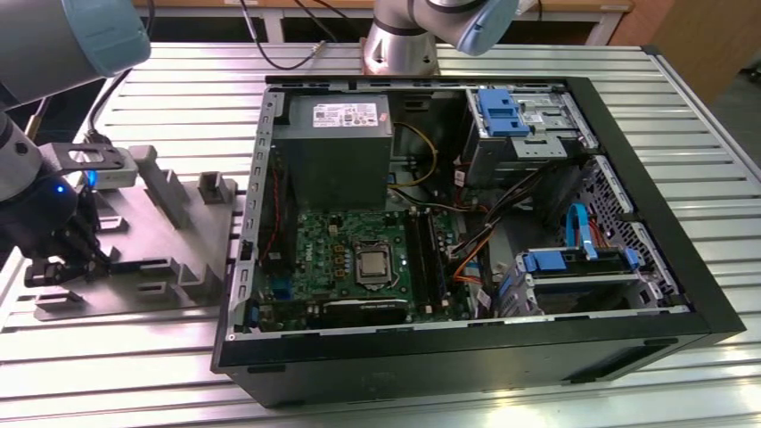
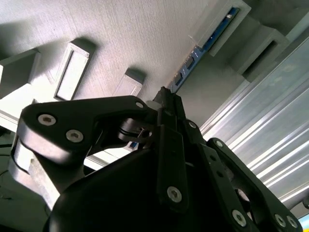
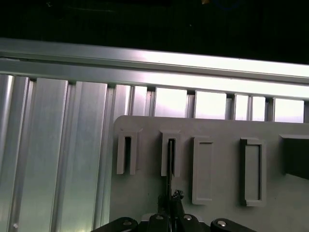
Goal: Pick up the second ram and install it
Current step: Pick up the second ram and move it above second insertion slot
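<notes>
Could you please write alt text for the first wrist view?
The gripper is closed on the thin edge of the ram, which sits edge-on in a slot of the grey fixture. The fixture lies on a ribbed metal table, with more slots alongside.

- I count one gripper [image 1: 53,267], mine, at the far left of the exterior view.
- One ram [image 2: 219,30], a thin blue-edged stick in the upper right of the second wrist view.
- One grey fixture [image 1: 167,232], left of centre in the exterior view.
- Four raised slots [image 3: 203,169] in a row across the first wrist view, with part of a fifth block at the right edge.
- One open computer case [image 1: 666,343], centre of the exterior view.
- One grey power supply [image 1: 339,134], one motherboard [image 1: 321,245] and one processor [image 1: 373,264] inside it.
- Two blue brackets: an upper bracket [image 1: 497,109] and a lower-right bracket [image 1: 559,260].
- One slatted table [image 1: 714,178].
</notes>
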`<state>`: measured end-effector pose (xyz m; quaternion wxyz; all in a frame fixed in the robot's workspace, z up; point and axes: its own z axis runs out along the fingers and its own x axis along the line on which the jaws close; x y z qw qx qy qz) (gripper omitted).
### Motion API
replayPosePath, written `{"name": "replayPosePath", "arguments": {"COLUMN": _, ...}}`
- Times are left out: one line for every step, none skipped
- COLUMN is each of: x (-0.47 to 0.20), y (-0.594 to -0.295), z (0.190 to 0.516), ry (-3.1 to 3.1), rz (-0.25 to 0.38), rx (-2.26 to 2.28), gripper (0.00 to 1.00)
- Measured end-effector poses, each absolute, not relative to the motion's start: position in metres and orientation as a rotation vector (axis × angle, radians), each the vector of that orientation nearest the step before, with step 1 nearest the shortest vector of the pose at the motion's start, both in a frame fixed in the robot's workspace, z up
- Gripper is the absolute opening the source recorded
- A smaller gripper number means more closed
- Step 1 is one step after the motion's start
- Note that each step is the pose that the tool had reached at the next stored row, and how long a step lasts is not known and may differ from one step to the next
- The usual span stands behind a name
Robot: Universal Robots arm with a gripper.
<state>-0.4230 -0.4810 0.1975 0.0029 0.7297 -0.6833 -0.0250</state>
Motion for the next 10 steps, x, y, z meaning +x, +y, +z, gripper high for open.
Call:
{"name": "replayPosePath", "arguments": {"x": -0.4229, "y": -0.481, "z": 0.1975, "ry": -2.143, "rz": -0.078, "rx": 2.288, "gripper": 0.13}}
{"name": "replayPosePath", "arguments": {"x": -0.4229, "y": -0.481, "z": 0.1975, "ry": -2.143, "rz": -0.079, "rx": 2.288, "gripper": 0.13}}
{"name": "replayPosePath", "arguments": {"x": -0.4229, "y": -0.481, "z": 0.1975, "ry": -2.143, "rz": -0.079, "rx": 2.288, "gripper": 0.13}}
{"name": "replayPosePath", "arguments": {"x": -0.4228, "y": -0.481, "z": 0.1974, "ry": -2.143, "rz": -0.078, "rx": 2.288, "gripper": 0.13}}
{"name": "replayPosePath", "arguments": {"x": -0.4228, "y": -0.481, "z": 0.1974, "ry": -2.143, "rz": -0.079, "rx": 2.288, "gripper": 0.13}}
{"name": "replayPosePath", "arguments": {"x": -0.4227, "y": -0.481, "z": 0.1974, "ry": -2.143, "rz": -0.078, "rx": 2.288, "gripper": 0.13}}
{"name": "replayPosePath", "arguments": {"x": -0.4227, "y": -0.481, "z": 0.1974, "ry": -2.143, "rz": -0.078, "rx": 2.288, "gripper": 0.13}}
{"name": "replayPosePath", "arguments": {"x": -0.4227, "y": -0.481, "z": 0.1974, "ry": -2.153, "rz": -0.078, "rx": 2.279, "gripper": 0.13}}
{"name": "replayPosePath", "arguments": {"x": -0.4226, "y": -0.4809, "z": 0.1974, "ry": -2.164, "rz": -0.079, "rx": 2.269, "gripper": 0.13}}
{"name": "replayPosePath", "arguments": {"x": -0.4226, "y": -0.4809, "z": 0.1974, "ry": -2.166, "rz": -0.079, "rx": 2.267, "gripper": 0.13}}
